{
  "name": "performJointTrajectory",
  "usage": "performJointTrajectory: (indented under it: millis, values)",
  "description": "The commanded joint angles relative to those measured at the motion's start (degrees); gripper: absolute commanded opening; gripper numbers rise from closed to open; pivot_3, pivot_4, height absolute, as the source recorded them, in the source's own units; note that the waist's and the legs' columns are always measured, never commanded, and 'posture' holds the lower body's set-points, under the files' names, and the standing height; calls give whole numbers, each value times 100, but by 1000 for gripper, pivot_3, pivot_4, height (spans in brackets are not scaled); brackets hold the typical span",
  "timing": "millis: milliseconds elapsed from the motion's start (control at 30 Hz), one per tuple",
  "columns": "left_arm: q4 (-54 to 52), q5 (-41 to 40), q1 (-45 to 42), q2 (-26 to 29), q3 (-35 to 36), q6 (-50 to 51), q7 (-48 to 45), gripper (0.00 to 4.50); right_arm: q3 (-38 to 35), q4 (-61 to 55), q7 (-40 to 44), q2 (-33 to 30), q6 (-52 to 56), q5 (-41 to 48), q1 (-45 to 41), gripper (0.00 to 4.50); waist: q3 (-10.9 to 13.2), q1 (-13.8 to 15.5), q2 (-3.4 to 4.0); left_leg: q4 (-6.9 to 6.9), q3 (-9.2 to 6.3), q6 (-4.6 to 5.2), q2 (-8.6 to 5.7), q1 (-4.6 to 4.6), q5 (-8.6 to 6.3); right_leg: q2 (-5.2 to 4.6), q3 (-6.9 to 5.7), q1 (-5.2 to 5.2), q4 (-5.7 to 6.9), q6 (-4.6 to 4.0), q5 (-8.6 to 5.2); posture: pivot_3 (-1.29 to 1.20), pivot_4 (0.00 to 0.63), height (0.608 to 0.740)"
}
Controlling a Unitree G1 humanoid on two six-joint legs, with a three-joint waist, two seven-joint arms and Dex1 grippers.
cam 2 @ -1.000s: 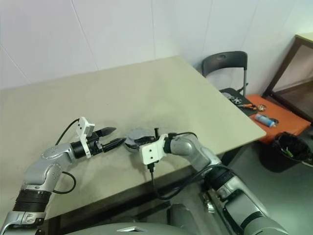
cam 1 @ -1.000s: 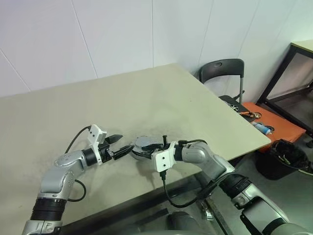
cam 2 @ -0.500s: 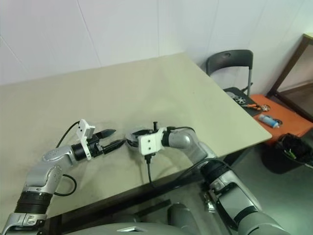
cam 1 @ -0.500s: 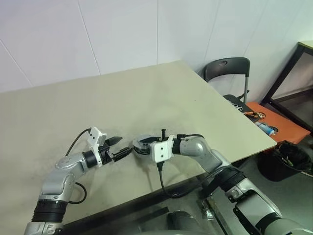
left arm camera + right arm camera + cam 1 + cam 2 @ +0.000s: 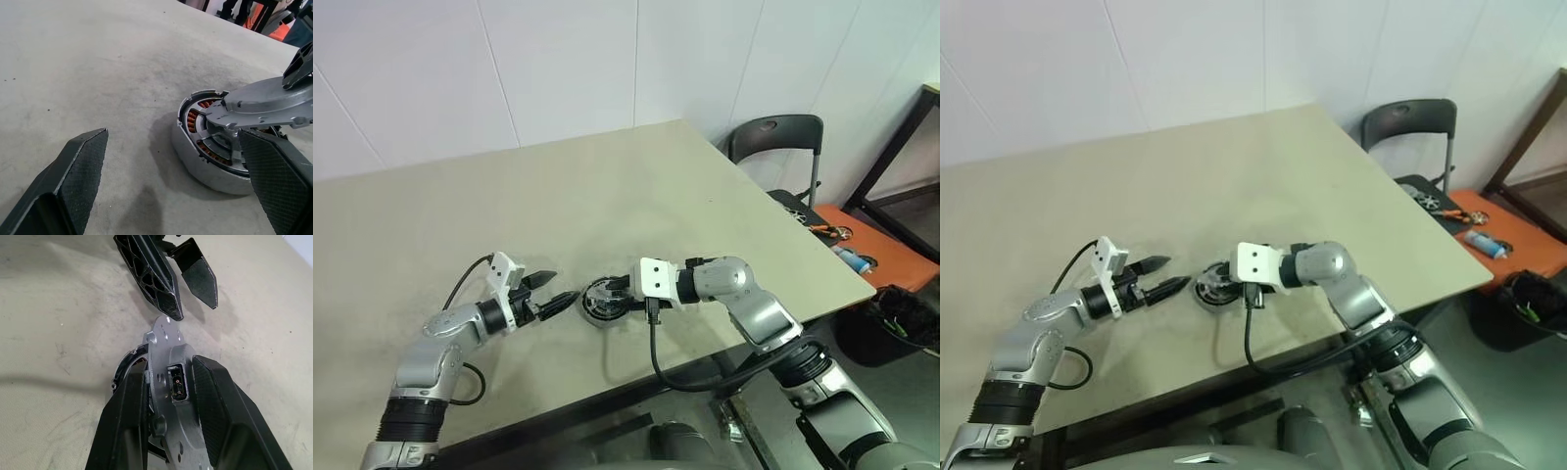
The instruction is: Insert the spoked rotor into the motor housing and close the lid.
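Lower centre, right gripper (image 5: 168, 396) grasps the lid (image 5: 168, 362) over the housing (image 5: 205, 147); left gripper (image 5: 551, 292) gapes; seat it flat.

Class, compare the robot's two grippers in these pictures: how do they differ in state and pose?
1. The left gripper is open and holds nothing; the right gripper is closed on a flat silver lid plate.
2. The left gripper stands beside the motor housing, off its rim; the right gripper holds the plate tilted over the housing.
Shared: both have two black fingers and point toward the housing on the table.
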Motion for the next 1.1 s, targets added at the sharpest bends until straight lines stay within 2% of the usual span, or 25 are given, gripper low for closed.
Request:
performJointTrajectory:
  millis: [33,167,233,400,500,533,600,900,1100]
  values:
    - [-23,25,-156,89,146,-121,-53,4500,248,310,113,116,-51,-104,-104,1395,-1,1,-2,0,0,0,0,0,0,0,0,0,0,0,0,0,0,740]
    - [-49,14,-132,95,147,-100,-45,4500,202,1134,-922,510,-891,-723,-415,1395,-2,-25,-3,1,2,0,1,5,0,1,1,1,9,-1,1,0,0,740]
    - [-89,6,-92,101,155,-86,-33,4500,318,1476,-1431,530,-1676,-1177,-424,1395,-2,-13,-4,3,3,-6,2,5,3,3,0,-1,14,-11,8,0,0,740]
    - [-201,-36,16,123,189,-34,0,4500,548,1602,-2014,315,-2980,-1785,-71,1395,-3,-2,-6,7,2,-8,1,2,5,2,0,-1,15,-13,10,0,0,740]
    - [-222,-40,49,139,202,-26,16,4500,454,1709,-2757,282,-3565,-2164,65,801,-3,-11,-5,6,4,-8,1,1,5,2,1,-2,12,-13,10,0,0,740]
    - [-219,-39,53,146,205,-28,15,4500,430,1764,-3100,255,-3746,-2380,91,433,-3,-19,-4,6,5,-8,1,1,5,2,3,-1,13,-13,10,0,0,740]
    - [-217,-38,54,153,210,-29,14,4500,399,1847,-3504,224,-3961,-2659,114,249,-5,-12,-9,6,7,-8,2,5,5,4,4,0,14,-14,10,0,0,740]
    - [-46,17,-50,164,200,-97,-77,4500,193,2259,-5363,329,-4295,-3593,30,251,-4,-2,-8,12,8,-8,0,2,5,3,5,0,18,-16,11,0,0,740]
    - [-35,34,-49,156,187,-81,-94,4500,388,2462,-6018,371,-4250,-4065,50,251,-4,-9,-8,12,8,-8,0,2,5,4,6,-1,18,-17,11,0,0,740]
